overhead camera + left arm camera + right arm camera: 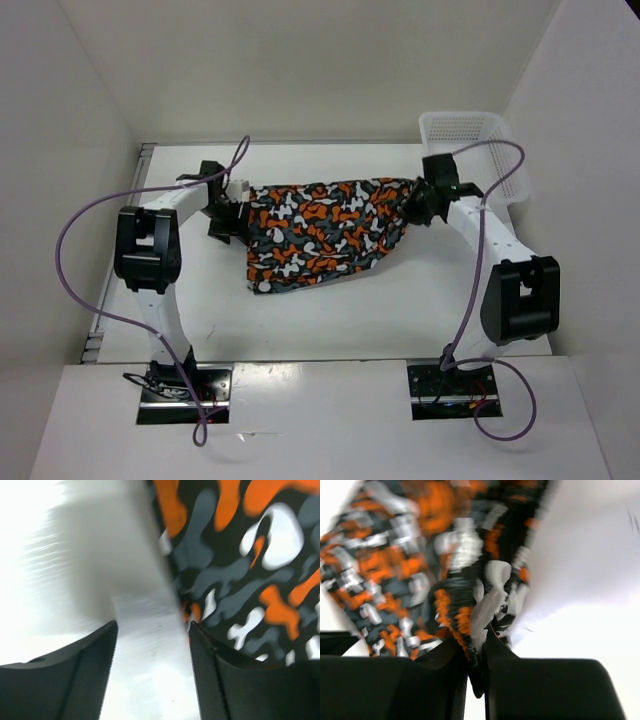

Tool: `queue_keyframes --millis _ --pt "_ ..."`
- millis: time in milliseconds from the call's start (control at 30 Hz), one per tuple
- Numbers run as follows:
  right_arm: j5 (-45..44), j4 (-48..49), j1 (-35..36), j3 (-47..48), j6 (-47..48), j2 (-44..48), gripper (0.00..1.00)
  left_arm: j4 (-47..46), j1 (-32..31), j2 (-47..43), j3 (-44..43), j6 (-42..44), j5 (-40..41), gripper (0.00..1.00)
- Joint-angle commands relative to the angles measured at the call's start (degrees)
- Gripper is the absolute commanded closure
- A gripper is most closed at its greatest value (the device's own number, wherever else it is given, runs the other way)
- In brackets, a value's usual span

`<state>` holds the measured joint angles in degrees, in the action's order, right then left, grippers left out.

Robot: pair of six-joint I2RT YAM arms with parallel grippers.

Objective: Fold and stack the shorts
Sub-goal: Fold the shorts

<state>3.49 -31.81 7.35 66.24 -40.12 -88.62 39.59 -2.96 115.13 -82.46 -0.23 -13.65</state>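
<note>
The shorts [320, 233], in an orange, black, grey and white blotch print, lie stretched across the middle of the white table. My right gripper [415, 205] is shut on their bunched right end; the right wrist view shows the gathered cloth [470, 610] pinched between the jaws. My left gripper [228, 215] is at the shorts' left edge. In the left wrist view its jaws stand apart with bare table between them, and the shorts [240, 565] lie just beside the right finger [205, 660].
A white mesh basket [470, 150] stands at the back right, just behind my right arm. White walls enclose the table [320, 320] on the left, back and right. Purple cables loop from both arms.
</note>
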Motion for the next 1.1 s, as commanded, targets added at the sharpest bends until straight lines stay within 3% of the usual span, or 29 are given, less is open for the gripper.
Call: queue_keyframes --millis 0,133,300,500,800,1067 --pt "-7.43 -6.05 6.69 11.87 9.77 -1.19 1.0 -0.31 -2.48 1.14 0.72 0.23 -5.15 0.34" --pt "-12.27 -13.7 16.09 28.54 16.98 -11.99 1.0 -0.31 -3.71 3.78 -0.59 0.23 -8.05 0.49" --pt "-18.07 -26.86 32.08 46.41 28.32 -31.38 1.0 0.22 -5.91 6.16 -3.58 0.23 -12.45 0.51" --pt "-12.72 -26.11 43.68 51.8 33.53 -37.85 1.0 -1.44 -6.62 7.3 -3.51 0.23 -11.23 0.52" --pt "-6.49 -26.11 47.49 62.6 33.09 -45.5 1.0 -1.45 -6.62 8.44 -3.59 0.23 -12.45 0.56" --pt "-8.84 -22.69 47.49 66.65 30.72 -41.91 1.0 -1.45 -6.62 7.39 -2.45 0.23 -13.51 0.65"
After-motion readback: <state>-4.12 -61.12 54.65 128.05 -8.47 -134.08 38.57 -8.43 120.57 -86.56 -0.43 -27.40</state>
